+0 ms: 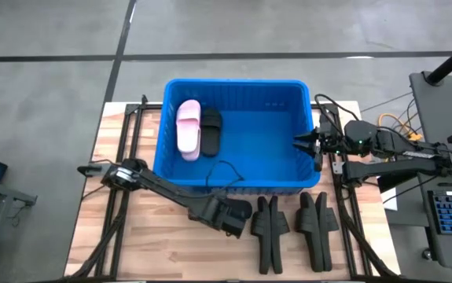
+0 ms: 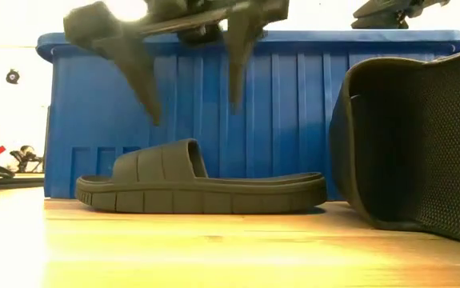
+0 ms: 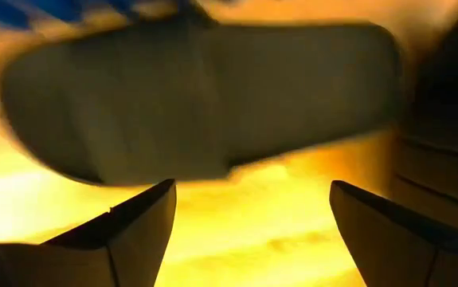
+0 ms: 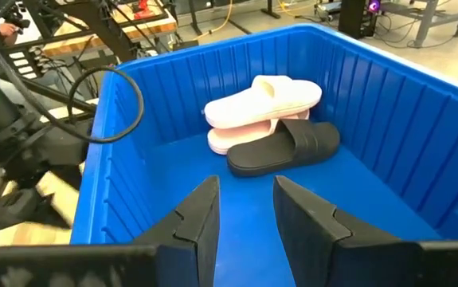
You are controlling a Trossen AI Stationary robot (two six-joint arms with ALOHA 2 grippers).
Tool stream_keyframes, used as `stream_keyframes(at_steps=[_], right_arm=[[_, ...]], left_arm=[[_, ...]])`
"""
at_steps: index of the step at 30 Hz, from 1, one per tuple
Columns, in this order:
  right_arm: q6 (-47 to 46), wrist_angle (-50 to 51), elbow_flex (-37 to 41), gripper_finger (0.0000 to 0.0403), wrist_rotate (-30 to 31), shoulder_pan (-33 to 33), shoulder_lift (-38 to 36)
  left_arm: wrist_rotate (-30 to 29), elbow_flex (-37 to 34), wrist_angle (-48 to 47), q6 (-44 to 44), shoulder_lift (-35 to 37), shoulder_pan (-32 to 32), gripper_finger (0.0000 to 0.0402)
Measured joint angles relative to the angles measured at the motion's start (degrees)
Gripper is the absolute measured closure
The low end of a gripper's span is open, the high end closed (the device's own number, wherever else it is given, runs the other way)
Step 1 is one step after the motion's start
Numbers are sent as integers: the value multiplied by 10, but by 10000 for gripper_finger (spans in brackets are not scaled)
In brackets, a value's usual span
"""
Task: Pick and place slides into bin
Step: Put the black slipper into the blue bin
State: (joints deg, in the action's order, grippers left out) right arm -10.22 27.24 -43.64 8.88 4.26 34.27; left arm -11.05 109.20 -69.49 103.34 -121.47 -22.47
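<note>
**Left fingers spread over a black slide at the near edge; three slides lie in the bin**

Along the near edge of the wooden counter (image 1: 131,236) lie the black slides not yet in the bin. The left gripper (image 1: 237,218) hangs just above one black slide (image 2: 202,188) that rests flat on the wood close to the bin's near wall. Its fingers (image 2: 134,60) are spread wide, one over the strap and one over the sole, and hold nothing. The left wrist view shows the same slide's sole lying between and beyond the two finger tips. Toward the near right corner, two more groups of black slides (image 1: 269,228) and (image 1: 318,224) sit side by side, apart from the bin.

Farther back, the blue bin (image 1: 233,84) fills the middle of the counter up to its far edge. In its far left corner the pale pink pair (image 4: 264,108) is stacked one slide on the other, with one black slide (image 4: 288,147) touching it on the side nearer the bin's middle.

The right gripper (image 1: 308,143) is at the bin's right wall, pointing in over the bare blue floor. Its fingers (image 4: 201,211) are slightly parted and empty.
</note>
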Motion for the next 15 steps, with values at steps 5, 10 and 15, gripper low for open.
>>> stream_keyframes(at_steps=[5,10,15], right_arm=[[0,0,0,291,0,0,0],[3,0,0,291,0,0,0],[4,0,0,291,0,0,0]], left_arm=[[-18,-4,-55,14,-7,5,87],[-18,-24,-36,16,-15,9,87],[-7,-60,-14,41,-14,15,87]])
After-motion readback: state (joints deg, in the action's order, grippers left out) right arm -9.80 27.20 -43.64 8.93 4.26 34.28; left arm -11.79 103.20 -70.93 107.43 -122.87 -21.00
